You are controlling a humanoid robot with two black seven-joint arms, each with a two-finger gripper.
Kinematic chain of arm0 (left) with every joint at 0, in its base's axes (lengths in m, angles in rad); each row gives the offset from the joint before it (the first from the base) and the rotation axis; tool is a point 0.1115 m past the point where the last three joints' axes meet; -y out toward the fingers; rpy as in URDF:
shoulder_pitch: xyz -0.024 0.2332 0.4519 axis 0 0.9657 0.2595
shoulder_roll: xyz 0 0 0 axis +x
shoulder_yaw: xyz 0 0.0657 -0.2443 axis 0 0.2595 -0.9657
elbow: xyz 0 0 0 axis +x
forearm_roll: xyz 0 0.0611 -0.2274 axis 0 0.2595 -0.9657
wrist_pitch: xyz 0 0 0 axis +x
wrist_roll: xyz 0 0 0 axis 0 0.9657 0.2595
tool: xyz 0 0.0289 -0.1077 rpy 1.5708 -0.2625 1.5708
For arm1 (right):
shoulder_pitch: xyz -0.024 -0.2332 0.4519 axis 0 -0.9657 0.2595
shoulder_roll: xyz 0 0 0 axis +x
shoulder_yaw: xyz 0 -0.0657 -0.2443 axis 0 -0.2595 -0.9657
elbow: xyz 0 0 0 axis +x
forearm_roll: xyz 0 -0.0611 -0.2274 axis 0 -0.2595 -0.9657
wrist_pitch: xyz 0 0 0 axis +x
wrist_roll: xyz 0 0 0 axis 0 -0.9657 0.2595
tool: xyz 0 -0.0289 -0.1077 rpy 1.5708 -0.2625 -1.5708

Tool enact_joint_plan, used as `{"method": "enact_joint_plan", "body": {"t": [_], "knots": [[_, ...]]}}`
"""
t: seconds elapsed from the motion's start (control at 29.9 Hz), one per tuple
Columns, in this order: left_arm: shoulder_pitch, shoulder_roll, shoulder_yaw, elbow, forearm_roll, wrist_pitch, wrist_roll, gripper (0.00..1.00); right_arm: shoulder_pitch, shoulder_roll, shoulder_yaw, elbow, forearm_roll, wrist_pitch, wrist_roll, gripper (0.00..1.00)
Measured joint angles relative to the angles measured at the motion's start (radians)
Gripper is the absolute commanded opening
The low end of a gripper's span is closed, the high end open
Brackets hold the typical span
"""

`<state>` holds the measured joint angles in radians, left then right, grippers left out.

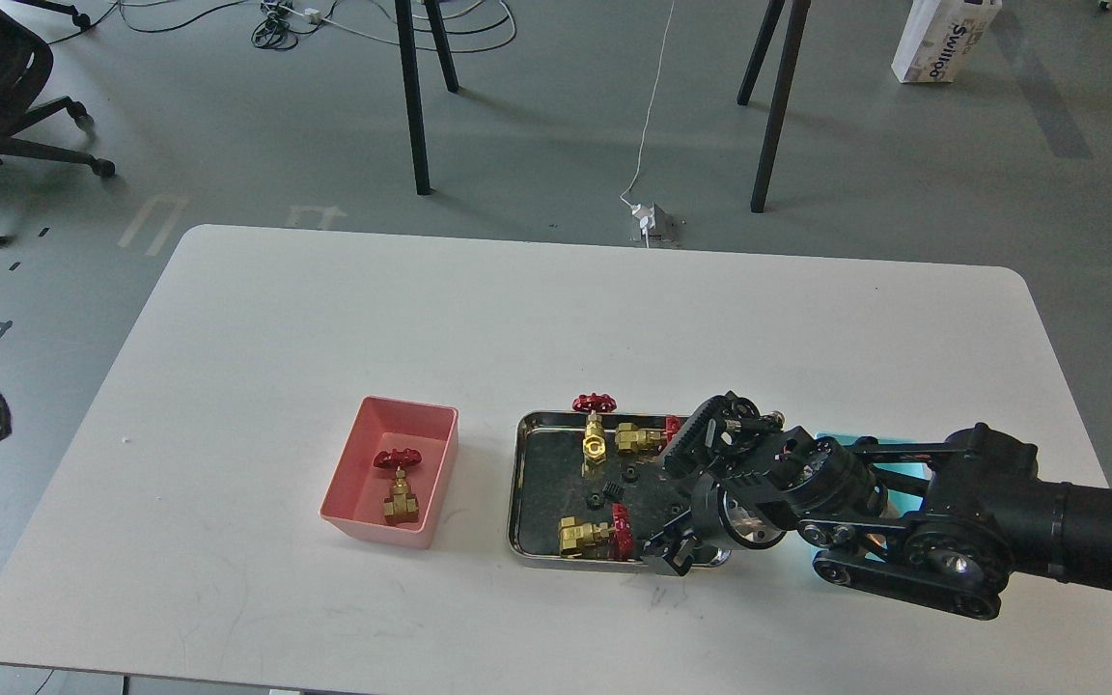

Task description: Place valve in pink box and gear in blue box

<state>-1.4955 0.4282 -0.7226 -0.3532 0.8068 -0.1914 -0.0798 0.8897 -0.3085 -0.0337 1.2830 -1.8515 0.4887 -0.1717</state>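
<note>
One brass valve with a red handwheel (401, 485) lies in the salmon-pink plastic bin (348, 508); three more valves and several tiny black gears (615, 490) in the steel tray (520, 483). Right gripper (677, 502) spread open, empty, over the tray's right edge, hiding most of the cyan-blue bin (850, 439).

- Valves: four. One valve (402, 483) lies in the pink box (353, 454); three sit in the steel tray (520, 483), at its 12 (595, 430), 1 (641, 439) and 6 o'clock (595, 537).
- Gears: several visible, black, mid-tray (614, 491) (630, 474).
- Boxes: two, pink and blue (846, 440).
- Trays: one.
</note>
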Motion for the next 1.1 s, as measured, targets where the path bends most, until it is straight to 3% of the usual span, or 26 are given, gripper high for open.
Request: {"method": "enact_joint_plan", "body": {"t": [0.3,1.1], "knots": [[0.0,-0.002,0.0,0.001,0.002,0.0,0.0,0.99,-0.001,-0.001,0.003,-0.005,0.0,0.0,-0.009,0.61],[0.002,0.003,0.002,0.003,0.003,0.0,0.001,0.99,0.005,0.0,0.012,-0.005,0.007,0.0,-0.068,0.13]]}}
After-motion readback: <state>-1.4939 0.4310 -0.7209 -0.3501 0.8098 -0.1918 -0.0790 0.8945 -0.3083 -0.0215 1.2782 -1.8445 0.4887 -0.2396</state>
